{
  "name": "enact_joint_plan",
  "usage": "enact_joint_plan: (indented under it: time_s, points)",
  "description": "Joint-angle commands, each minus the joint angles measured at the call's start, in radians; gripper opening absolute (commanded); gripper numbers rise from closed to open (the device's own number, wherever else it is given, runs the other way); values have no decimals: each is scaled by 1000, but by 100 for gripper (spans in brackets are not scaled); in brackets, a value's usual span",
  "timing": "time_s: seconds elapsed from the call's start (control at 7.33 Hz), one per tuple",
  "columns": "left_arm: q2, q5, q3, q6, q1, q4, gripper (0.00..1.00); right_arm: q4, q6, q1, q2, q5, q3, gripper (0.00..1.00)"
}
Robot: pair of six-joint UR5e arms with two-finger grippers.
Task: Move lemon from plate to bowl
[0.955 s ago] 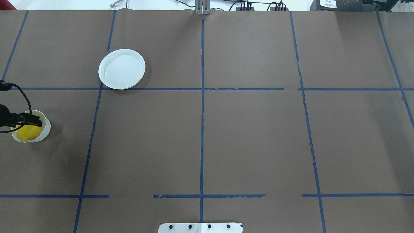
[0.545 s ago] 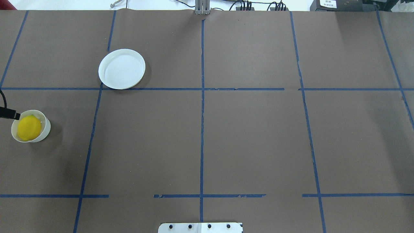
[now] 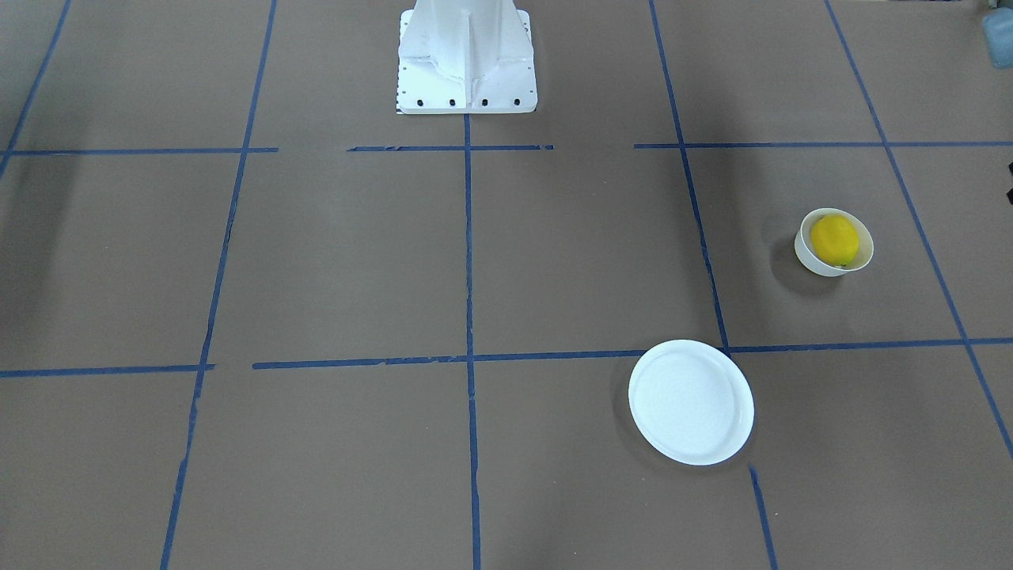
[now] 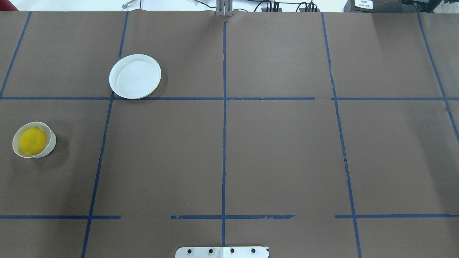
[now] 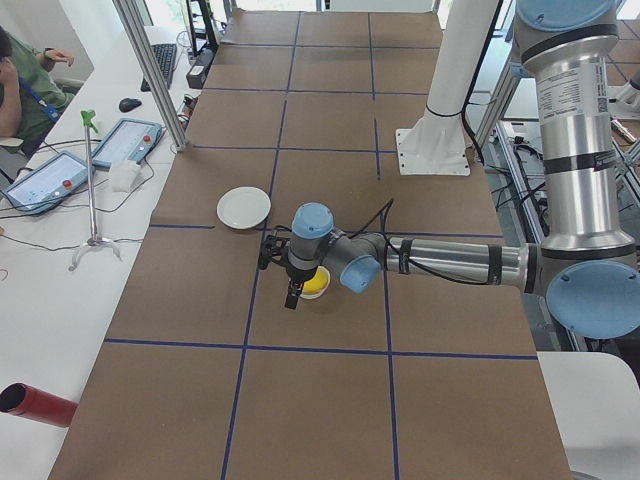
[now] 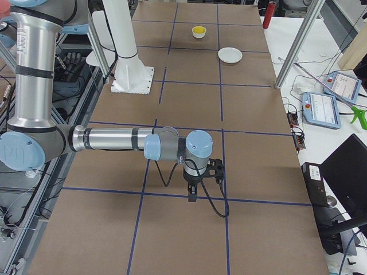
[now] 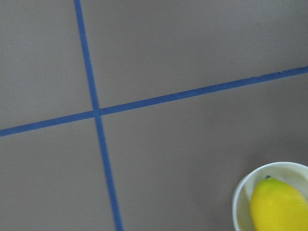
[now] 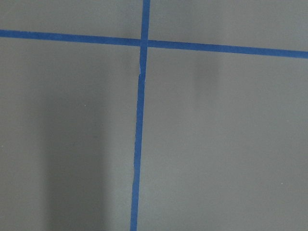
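Note:
The yellow lemon (image 4: 33, 141) lies inside the small white bowl (image 4: 51, 143) at the table's left side. It also shows in the front view (image 3: 835, 240) and in the left wrist view (image 7: 279, 208). The white plate (image 4: 135, 76) is bare, farther back and to the right of the bowl. My left gripper (image 5: 290, 296) hangs just beside the bowl, on the side away from the robot's base; it shows only in the exterior left view and it is open. My right gripper (image 6: 192, 195) hovers over bare table far from both dishes; I cannot tell its state.
Blue tape lines grid the brown table cover. The robot's white base (image 3: 465, 55) stands at the near middle edge. A red cylinder (image 5: 35, 405) and tablets (image 5: 125, 142) lie off the table on the operators' side.
My left gripper was over the bowl and lemon, then drew back to the left and left the overhead view. The lemon stays in the bowl. The plate has not moved.

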Motion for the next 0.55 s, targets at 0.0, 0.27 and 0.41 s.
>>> enact_joint_plan:
  time_s: [0.0, 0.27, 0.41]
  points:
    - [-32, -46, 2, 138, -112, 203, 100, 0, 0, 0, 0, 0, 0, 100]
    - [10, -193, 2, 104, -113, 202, 100, 0, 0, 0, 0, 0, 0, 100]
    - [20, -189, -4, 109, -113, 196, 100, 0, 0, 0, 0, 0, 0, 100]
